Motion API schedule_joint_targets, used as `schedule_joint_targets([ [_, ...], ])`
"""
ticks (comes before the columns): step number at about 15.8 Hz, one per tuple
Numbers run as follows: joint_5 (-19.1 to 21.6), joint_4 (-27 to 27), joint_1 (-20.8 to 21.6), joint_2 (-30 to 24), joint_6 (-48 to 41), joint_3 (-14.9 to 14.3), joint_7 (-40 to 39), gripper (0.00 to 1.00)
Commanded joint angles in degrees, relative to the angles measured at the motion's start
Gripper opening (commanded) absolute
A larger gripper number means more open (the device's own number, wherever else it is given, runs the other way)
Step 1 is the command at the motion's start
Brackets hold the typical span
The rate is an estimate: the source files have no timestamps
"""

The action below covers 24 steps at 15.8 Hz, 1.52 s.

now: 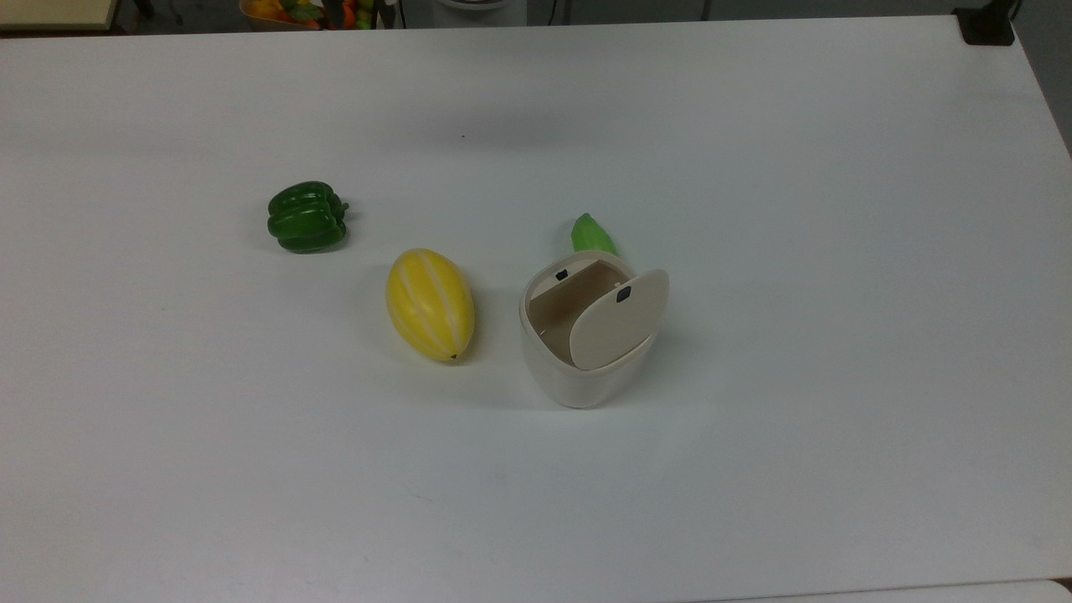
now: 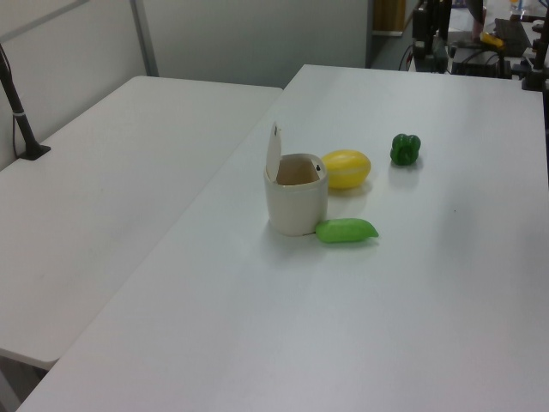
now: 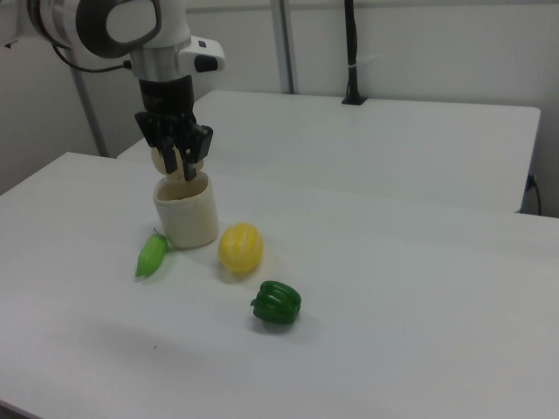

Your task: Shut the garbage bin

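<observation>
The cream-beige garbage bin (image 1: 578, 373) stands on the white table (image 1: 754, 251) with its flat lid (image 1: 620, 320) hinged up and its inside showing. A small black latch (image 1: 623, 293) sits on the lid. In the left view the bin (image 2: 296, 206) has its lid (image 2: 273, 153) nearly upright. In the right view my gripper (image 3: 179, 166) hangs from the white arm, open and holding nothing. It lines up in front of the bin (image 3: 186, 218) and its lid.
A yellow melon (image 1: 430, 303) lies close to the bin on the top view's left, with a green pepper (image 1: 306, 216) farther left. A light green pod (image 1: 590, 233) lies against the bin's far side. A second table (image 2: 103, 172) with a black post (image 2: 21, 120) adjoins.
</observation>
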Motion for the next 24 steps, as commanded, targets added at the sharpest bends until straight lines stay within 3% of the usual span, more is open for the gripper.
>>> schedule_joint_targets([
  [1,1.3,1.1,0.3,0.5,-1.4,-0.4,-5.2,0.0],
  [5,3.0,1.2,0.7,1.9,-0.9,0.0,-14.7,0.0],
  [7,10.3,1.3,0.5,2.6,3.0,-0.7,-21.5,0.0],
  [9,13.2,1.3,0.7,2.6,7.4,-0.6,-21.8,0.0],
  [12,14.0,1.7,1.4,3.1,11.2,-0.2,-21.7,0.0],
  [18,16.3,12.6,6.2,11.1,17.5,-0.6,-15.3,0.0],
  [24,16.9,14.6,10.2,16.6,29.1,-0.4,-15.5,0.0],
])
